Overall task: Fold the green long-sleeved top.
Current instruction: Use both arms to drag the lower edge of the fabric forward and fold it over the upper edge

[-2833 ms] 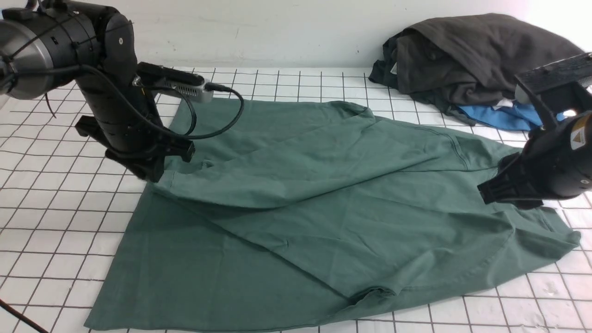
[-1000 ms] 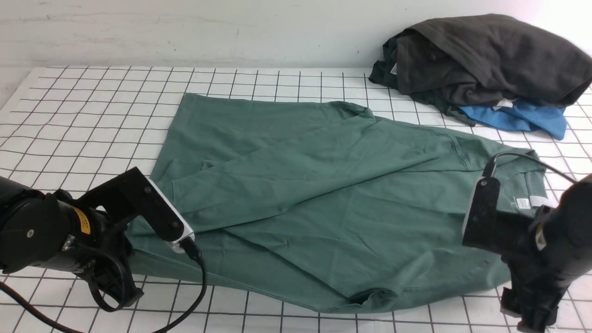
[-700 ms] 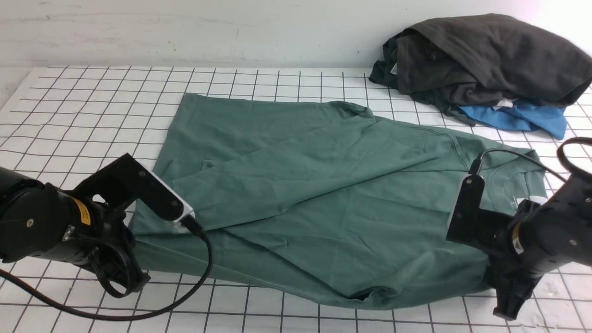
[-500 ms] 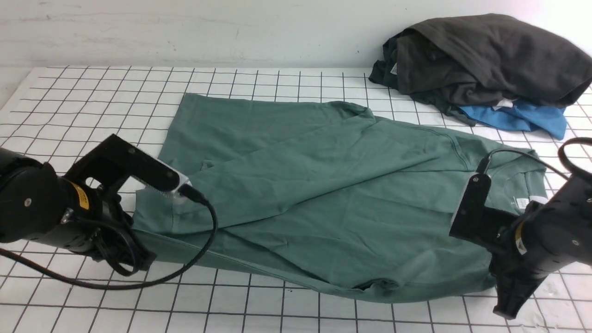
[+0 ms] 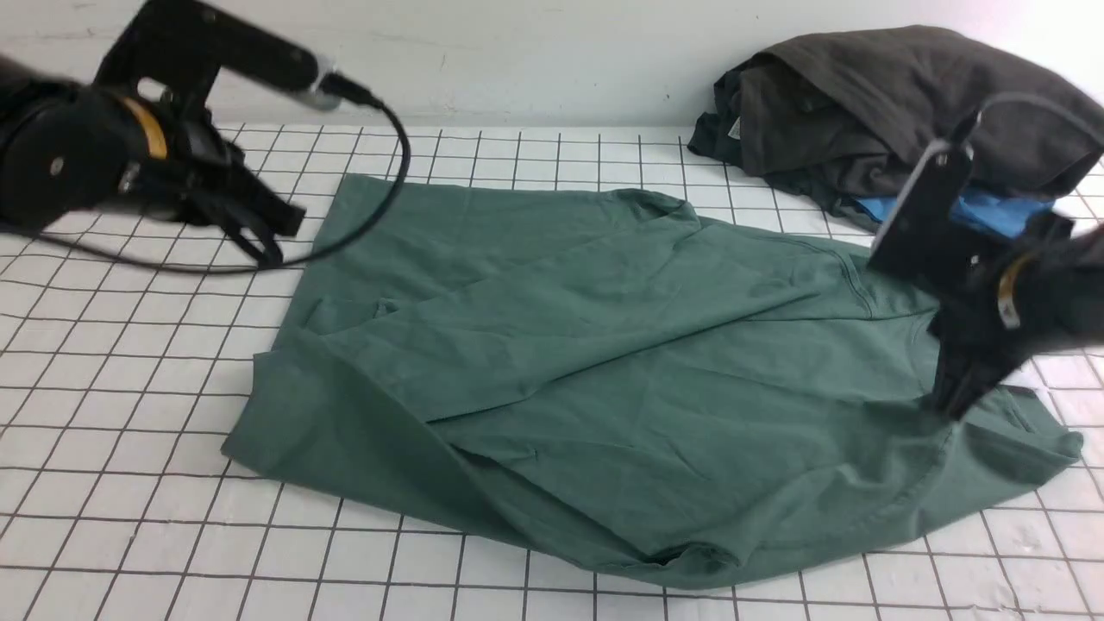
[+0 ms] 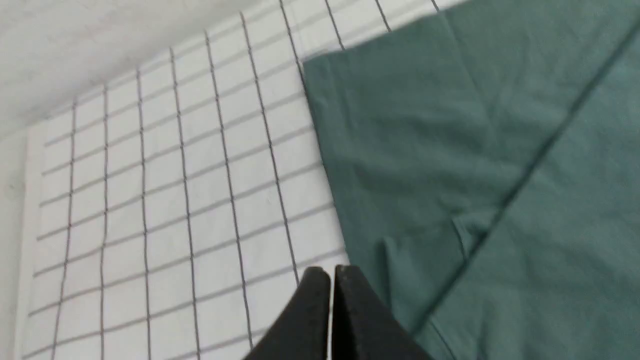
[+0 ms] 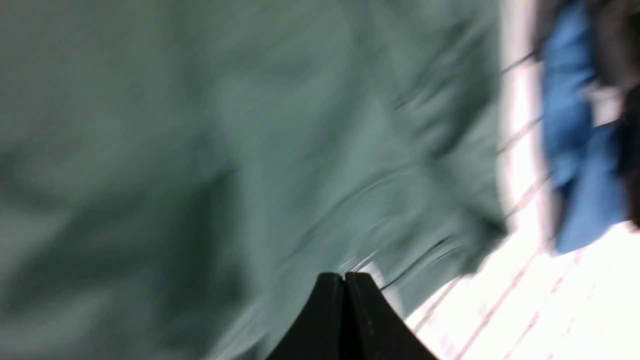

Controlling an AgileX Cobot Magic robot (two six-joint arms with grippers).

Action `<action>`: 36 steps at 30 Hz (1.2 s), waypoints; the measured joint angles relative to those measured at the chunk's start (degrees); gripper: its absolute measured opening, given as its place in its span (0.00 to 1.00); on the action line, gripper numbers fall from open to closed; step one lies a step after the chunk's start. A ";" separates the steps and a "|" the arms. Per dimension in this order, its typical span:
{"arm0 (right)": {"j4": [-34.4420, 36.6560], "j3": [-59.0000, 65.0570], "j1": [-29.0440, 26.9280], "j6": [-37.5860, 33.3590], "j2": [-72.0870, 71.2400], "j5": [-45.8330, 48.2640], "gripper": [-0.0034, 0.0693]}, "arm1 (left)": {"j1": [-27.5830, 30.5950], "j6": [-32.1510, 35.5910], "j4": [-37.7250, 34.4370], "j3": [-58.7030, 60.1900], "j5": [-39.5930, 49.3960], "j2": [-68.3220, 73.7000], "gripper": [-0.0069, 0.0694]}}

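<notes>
Sage-green long-sleeved cotton top (image 5: 604, 371) spread on white gridded surface (image 5: 112, 414).
Open grid beyond its left and near edges; left end effector (image 5: 266, 246) and right end effector (image 5: 947, 405) pressed together.

A plain white wall (image 5: 535, 52) backs the white, black-gridded tabletop (image 5: 103, 414), glare brightening its far right.

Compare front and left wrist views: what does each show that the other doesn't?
Front only: the right gripper at the green top's right side, the dark clothes heap, the blue garment. Left wrist only: left gripper close up, jaws together, empty. Both: the top's far left corner and the gridded table.
</notes>
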 joint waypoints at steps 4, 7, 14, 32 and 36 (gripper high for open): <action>5.68 -9.82 -2.00 -0.90 5.25 7.68 0.03 | 0.55 0.86 0.32 -10.51 8.91 8.49 0.08; 15.52 -12.34 -2.31 -7.22 6.79 20.45 0.03 | 0.60 6.55 -2.59 -12.58 19.16 10.52 0.08; 30.51 -8.14 -2.43 -11.90 6.90 28.85 0.03 | 3.94 18.64 -19.91 -11.72 25.70 13.14 0.16; 30.51 -7.22 -7.73 -2.42 7.77 26.09 0.50 | 4.30 32.93 -28.41 -12.03 20.78 30.63 0.35; 30.25 -7.17 -7.73 -6.22 7.77 26.85 0.50 | 3.90 32.71 -28.79 -11.98 23.02 29.38 0.15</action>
